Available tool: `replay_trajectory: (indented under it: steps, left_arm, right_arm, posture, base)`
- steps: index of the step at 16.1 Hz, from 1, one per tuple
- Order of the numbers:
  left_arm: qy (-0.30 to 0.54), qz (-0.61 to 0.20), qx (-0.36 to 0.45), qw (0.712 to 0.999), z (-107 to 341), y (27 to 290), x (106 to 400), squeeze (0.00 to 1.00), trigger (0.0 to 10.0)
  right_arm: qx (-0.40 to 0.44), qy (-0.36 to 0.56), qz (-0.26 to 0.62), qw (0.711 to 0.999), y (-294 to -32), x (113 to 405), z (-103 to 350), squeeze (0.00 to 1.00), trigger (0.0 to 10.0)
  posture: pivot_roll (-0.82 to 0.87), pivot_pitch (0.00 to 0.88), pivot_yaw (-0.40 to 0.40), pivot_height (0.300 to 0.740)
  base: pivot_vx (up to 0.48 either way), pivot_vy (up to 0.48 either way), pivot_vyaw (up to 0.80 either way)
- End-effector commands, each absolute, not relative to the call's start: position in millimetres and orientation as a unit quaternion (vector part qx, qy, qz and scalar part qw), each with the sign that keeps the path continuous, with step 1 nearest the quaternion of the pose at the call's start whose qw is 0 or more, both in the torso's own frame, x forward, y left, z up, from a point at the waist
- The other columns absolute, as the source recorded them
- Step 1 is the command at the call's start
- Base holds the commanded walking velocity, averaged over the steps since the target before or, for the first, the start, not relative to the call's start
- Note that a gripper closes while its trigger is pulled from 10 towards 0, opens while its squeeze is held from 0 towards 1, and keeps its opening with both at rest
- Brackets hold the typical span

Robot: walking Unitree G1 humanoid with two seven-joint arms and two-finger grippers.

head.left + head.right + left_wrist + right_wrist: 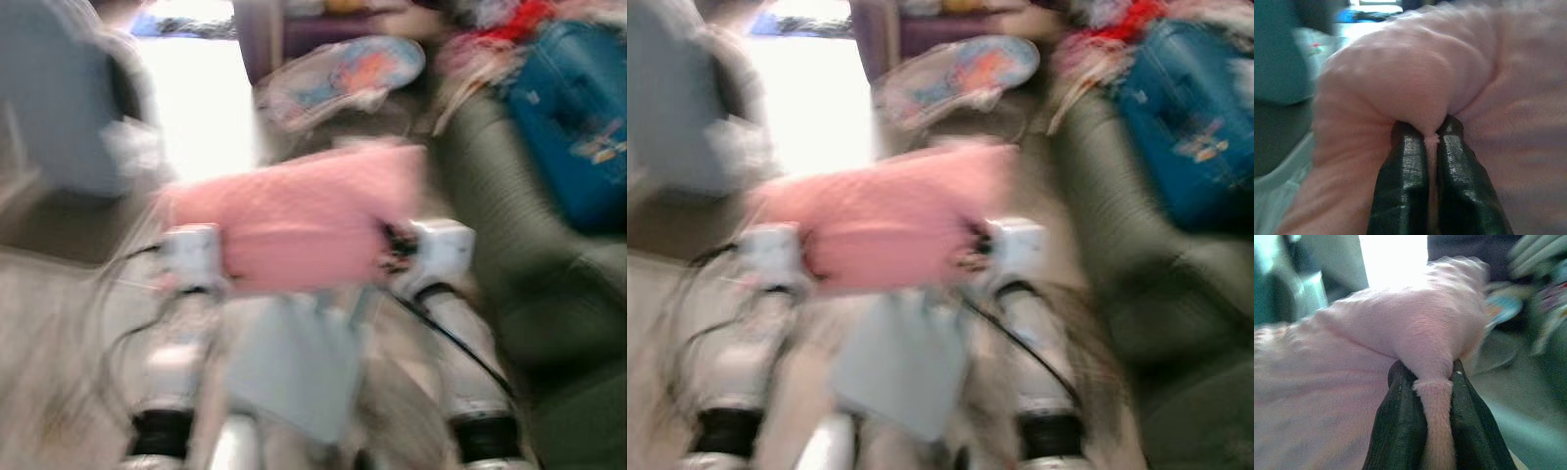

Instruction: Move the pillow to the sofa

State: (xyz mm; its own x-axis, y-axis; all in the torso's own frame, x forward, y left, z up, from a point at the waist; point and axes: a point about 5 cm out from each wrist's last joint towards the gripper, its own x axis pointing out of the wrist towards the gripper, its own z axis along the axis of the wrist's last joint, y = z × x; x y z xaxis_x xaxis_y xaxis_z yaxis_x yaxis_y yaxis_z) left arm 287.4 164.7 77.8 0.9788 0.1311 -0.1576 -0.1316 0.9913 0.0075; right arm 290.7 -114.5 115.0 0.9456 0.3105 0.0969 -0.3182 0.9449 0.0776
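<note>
A pink pillow [299, 217] hangs in the air between my two arms, in front of me. My left gripper [1433, 134] is shut on the pillow's left edge, pink fabric pinched between its black fingers [1403, 166]. My right gripper [1433, 377] is shut on the right edge, a fold of the pillow [1415, 328] squeezed between its fingers [1400, 411]. A dark green sofa [534, 255] stands to the right, close to my right arm. The head views are blurred.
A blue bag [578, 117] and red clutter lie on the sofa's far end. A round colourful baby seat [343, 78] lies on the floor ahead. A grey chair [64, 98] stands at the left. Bright light falls on the floor [201, 98] ahead.
</note>
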Motion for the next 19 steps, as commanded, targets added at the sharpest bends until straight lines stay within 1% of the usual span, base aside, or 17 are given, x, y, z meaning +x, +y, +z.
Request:
replay_trajectory:
  steps: [1, 5, 12, 19]
  left_arm:
    - [0.068, 0.001, -0.027, 0.997, 87.1, 128.3, 295.1, 0.0, 10.0]
    - [0.069, -0.011, -0.017, 0.997, 86.7, 124.9, 293.1, 0.0, 10.0]
    - [0.073, -0.03, -0.039, 0.996, 87.1, 121.7, 292.2, 0.0, 10.0]
    - [0.077, -0.034, -0.045, 0.995, 87.3, 120.1, 293.6, 0.0, 10.0]
  right_arm:
    - [0.037, -0.025, 0.098, 0.994, -150.3, 284.1, 105.1, 0.0, 10.0]
    - [0.043, -0.019, 0.094, 0.994, -150.2, 283.1, 103.1, 0.0, 10.0]
    - [0.047, -0.012, 0.092, 0.995, -149.6, 283.7, 101.2, 0.0, 10.0]
    - [0.043, -0.007, 0.088, 0.995, -151.1, 285.0, 99.6, 0.0, 10.0]
  posture:
    - [-0.03, 0.017, -0.037, 0.74]
    - [-0.03, 0.023, -0.039, 0.74]
    - [-0.02, 0.031, -0.046, 0.74]
    - [-0.03, 0.031, -0.046, 0.74]
  base:
    - [0.0, 0.0, 0.0]
    - [0.0, 0.0, 0.0]
    - [0.0, 0.0, 0.0]
    - [-0.325, 0.0, 0.0]
